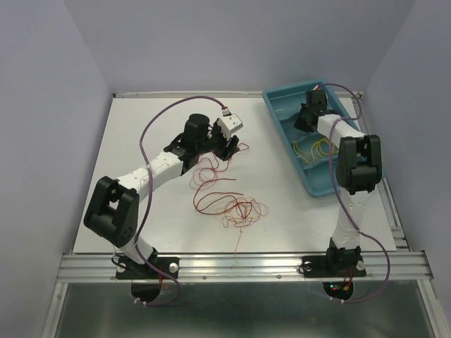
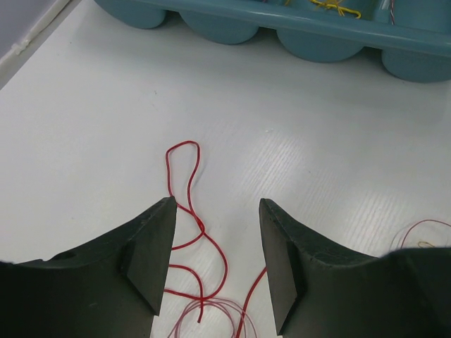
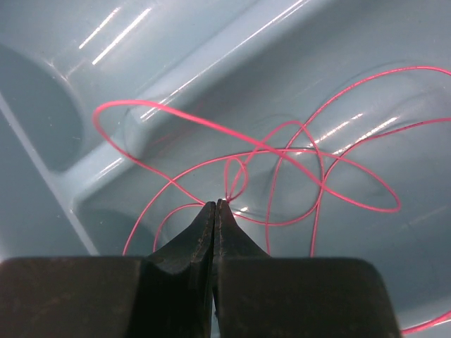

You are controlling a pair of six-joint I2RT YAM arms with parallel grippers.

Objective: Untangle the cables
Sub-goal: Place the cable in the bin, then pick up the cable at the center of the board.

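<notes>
The right jaws are closed, their tips seemingly pinching a pink wire (image 3: 276,149) whose loops lie in a compartment of the blue tray (image 3: 42,204). It is best let go low, so it settles inside. The left jaws stand open well above a red wire (image 2: 190,211) on the counter (image 2: 91,105), near the tangle (image 1: 239,208); they should close on that one strand only. The right arm reaches forward over the tray, and the left stretches diagonally toward mid-counter.

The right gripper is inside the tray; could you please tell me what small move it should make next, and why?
Probably open: the right gripper is shut on a pink cable whose loops already lie in the teal tray, so releasing should leave it there.
</notes>
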